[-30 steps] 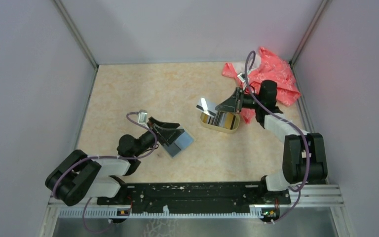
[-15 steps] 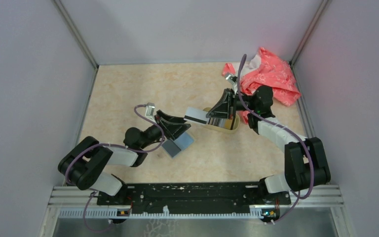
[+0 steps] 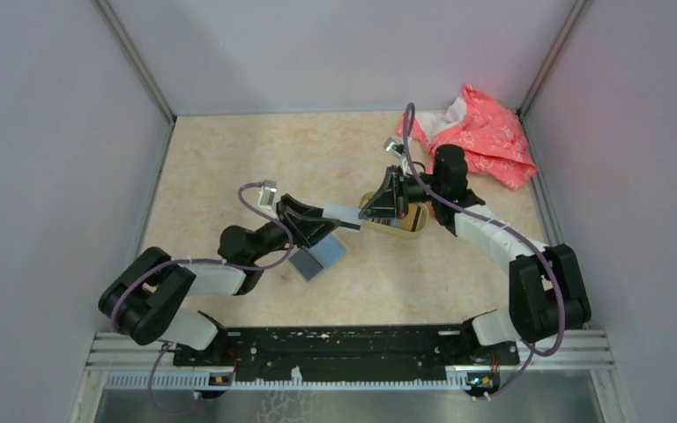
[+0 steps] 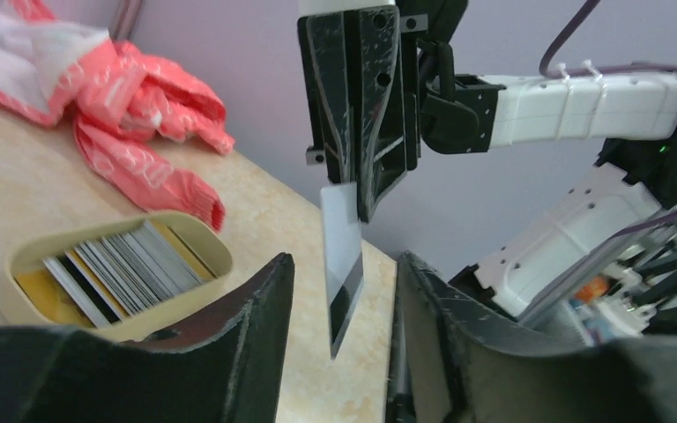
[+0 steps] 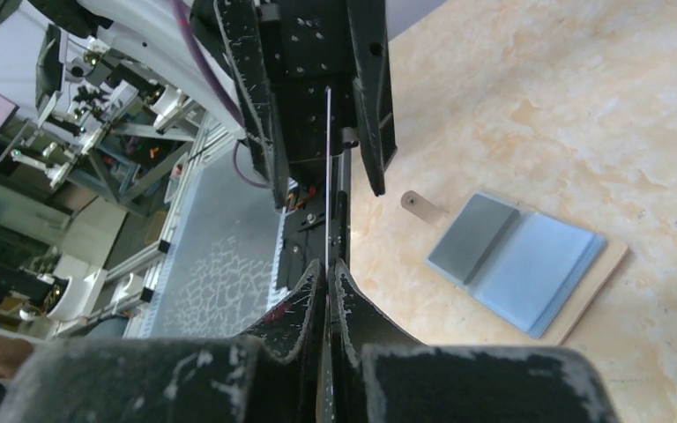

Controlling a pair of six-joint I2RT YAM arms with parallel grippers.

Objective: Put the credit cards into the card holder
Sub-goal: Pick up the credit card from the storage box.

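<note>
The right gripper [image 5: 326,273] pinches a white, dark-striped credit card [image 4: 342,238] by one end. The card's free end hangs between the spread fingers of the left gripper [image 4: 339,269], apparently touching neither. The card holder [image 5: 529,264] lies open on the table [image 3: 229,167] beneath, and the other cards [image 4: 123,260] stand in the oval dish [image 4: 220,256] nearby.

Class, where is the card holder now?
In the top view the card holder lies open slightly left of centre, beside the left hand, left of the tan dish.
</note>
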